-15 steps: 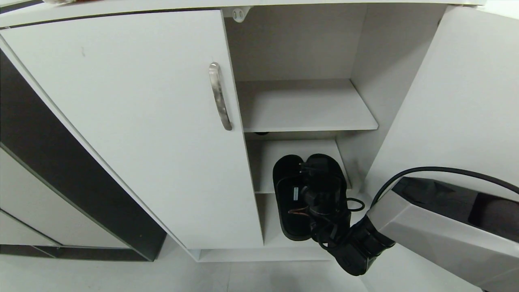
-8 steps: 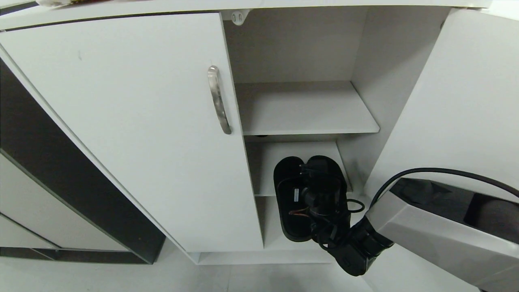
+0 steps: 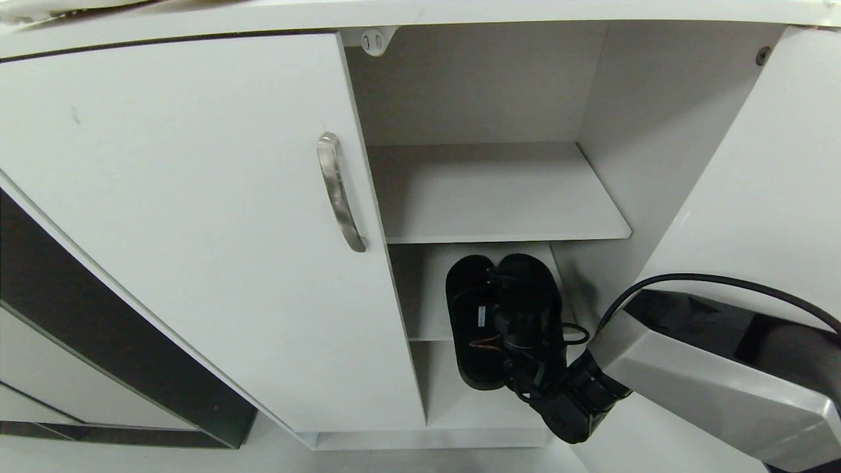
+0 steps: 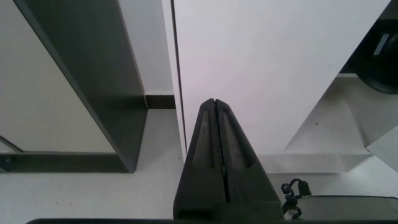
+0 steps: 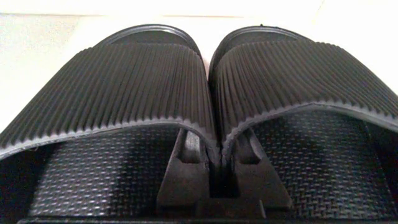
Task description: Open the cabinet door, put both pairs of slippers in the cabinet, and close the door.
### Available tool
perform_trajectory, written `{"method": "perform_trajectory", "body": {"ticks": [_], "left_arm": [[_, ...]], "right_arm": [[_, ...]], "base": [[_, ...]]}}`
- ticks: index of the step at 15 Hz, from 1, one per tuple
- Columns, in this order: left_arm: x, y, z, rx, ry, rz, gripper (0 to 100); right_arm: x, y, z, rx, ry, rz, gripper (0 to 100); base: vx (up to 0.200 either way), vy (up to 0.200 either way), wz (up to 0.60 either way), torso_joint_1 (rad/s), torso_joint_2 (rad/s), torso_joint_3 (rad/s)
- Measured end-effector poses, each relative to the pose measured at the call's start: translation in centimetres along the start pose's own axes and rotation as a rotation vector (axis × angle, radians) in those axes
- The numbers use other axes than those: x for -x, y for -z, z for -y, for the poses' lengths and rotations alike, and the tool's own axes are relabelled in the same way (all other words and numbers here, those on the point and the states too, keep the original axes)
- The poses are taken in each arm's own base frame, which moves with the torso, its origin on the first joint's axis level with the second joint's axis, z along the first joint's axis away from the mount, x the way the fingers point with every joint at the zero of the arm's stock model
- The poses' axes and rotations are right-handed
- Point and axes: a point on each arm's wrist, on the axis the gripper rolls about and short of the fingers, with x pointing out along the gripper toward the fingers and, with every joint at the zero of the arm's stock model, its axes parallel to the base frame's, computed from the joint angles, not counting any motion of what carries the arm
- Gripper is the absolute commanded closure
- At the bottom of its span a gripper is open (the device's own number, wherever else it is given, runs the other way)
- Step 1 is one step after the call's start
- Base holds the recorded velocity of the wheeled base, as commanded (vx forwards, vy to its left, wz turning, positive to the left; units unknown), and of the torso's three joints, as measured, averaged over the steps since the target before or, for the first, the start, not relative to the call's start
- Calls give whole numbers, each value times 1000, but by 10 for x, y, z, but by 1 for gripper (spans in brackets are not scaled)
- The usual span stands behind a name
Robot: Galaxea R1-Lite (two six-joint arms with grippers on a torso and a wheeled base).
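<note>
Right gripper [image 5: 214, 155]: we see its two fingers [image 5: 185, 168] clenched on the black slippers [image 5: 143, 81], pinching together the two inner side walls where the pair meets. The ribbed straps arch over the fingers and the textured footbeds lie to either side of them.

From the head view, the right gripper [image 3: 519, 322] is reached into the open right half of the white cabinet [image 3: 644, 131], below the upper shelf [image 3: 499, 197]. The slippers [image 3: 472, 309] are side by side with their toes pointing into the cabinet. They lie across the front edge of the low shelf [image 3: 424, 289], toes over it and heels out in front, above the bottom board [image 3: 447, 401]. We cannot tell whether the soles rest on the low shelf or are held just clear of it. The right arm [image 3: 709, 381], with a black cable [image 3: 690, 279] looping over it, comes in from the lower right, in front of the open right door [image 3: 755, 197].

Left gripper [image 4: 214, 124]: its fingers are pressed flat together with nothing between them. It hangs low before the closed left door [image 4: 267, 56], over the pale floor [image 4: 155, 186].

In the head view the left door [image 3: 164, 197] is closed and carries an upright metal handle [image 3: 338, 194] near its inner edge. A dark panel [image 3: 98, 328] borders the cabinet on its left.
</note>
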Motion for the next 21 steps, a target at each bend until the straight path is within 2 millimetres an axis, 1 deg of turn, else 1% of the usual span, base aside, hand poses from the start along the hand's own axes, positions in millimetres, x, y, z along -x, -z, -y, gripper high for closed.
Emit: {"method": "perform_trajectory", "body": {"ticks": [3,5,8,11,14,15,19,21], "left_arm": [[0,0,0,0,-1,0,100],[0,0,0,0,-1,0,100],[0,0,0,0,0,0,100],[0,0,0,0,-1,-1,100],[0,0,0,0,-1,0,100],[0,0,0,0,0,0,100],[0,0,0,1,-1,0,100],[0,0,0,1,-1,0,100]], "right_arm": [[-21,-1,-1,0,26,13,100],[-39,-7,-2,-8,47,24,100],[-59,-14,-1,-19,73,39,100],[-68,-9,2,-13,84,33,100],[-70,-4,3,-1,86,17,100],[-70,-4,2,2,84,13,0],[-70,-2,2,5,71,6,0],[-65,0,3,7,65,0,0]], "base": [[0,0,0,0,0,0],[0,0,0,0,0,0],[0,0,0,0,0,0],[0,0,0,0,0,0],[0,0,0,0,0,0],[0,0,0,0,0,0],[0,0,0,0,0,0],[0,0,0,0,0,0]]}}
